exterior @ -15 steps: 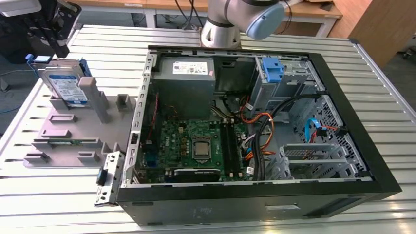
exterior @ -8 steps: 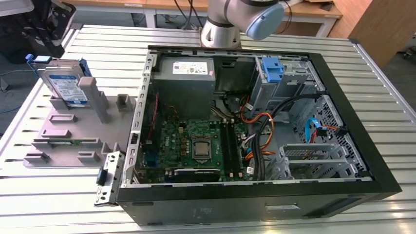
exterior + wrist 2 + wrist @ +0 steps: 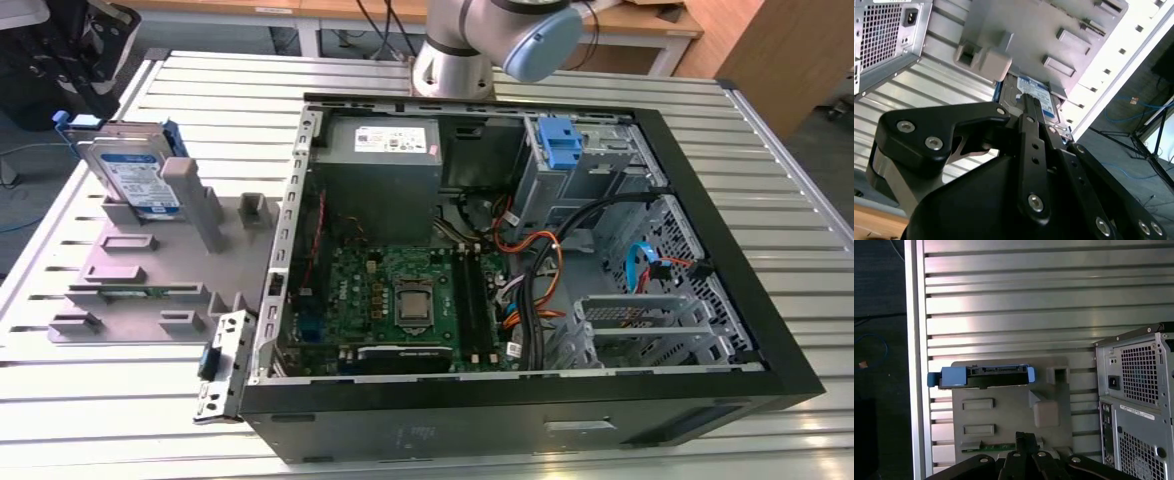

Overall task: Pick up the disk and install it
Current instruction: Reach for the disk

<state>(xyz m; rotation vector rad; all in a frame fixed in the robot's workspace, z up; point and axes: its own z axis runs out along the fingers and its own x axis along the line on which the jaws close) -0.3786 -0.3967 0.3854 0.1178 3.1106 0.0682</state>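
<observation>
Ribbed aluminium slats formed the table, with an open computer case on the exterior view's right and a matte grey plastic holder just beside it on the left. The disk stood on edge in the holder's far slot, a flat silver-grey metal slab with a glossy label, framed by blue plastic rails. In the first wrist view the gripper, black and bolted, hung above the holder, well apart from the disk, which lay ahead of it. Its jaws looked drawn together with nothing between them. Their closing line seemed to run along the disk's long top edge, not across its thin width.
</observation>
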